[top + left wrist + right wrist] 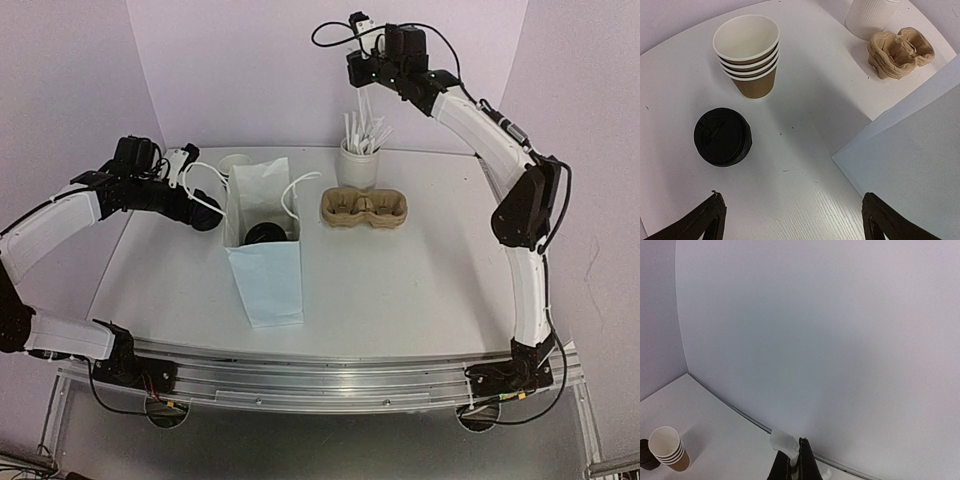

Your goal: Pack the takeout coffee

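A stack of brown paper cups (747,55) with white rims stands on the table, with a stack of black lids (722,136) beside it. My left gripper (792,222) is open and empty above bare table near the lids; in the top view it (203,213) hovers just left of the white bag. The tan pulp carrier (363,208) sits empty at mid table and also shows in the left wrist view (900,52). My right gripper (797,462) is shut on a white wrapped stick (786,441), held high (362,62) above the cup of sticks. A dark round thing (265,233) lies inside the bag.
The white handled paper bag (262,195) stands open left of the carrier; its side (910,150) is close to my left gripper's right finger. The white cup of sticks (358,160) stands behind the carrier. Walls close in the back and sides.
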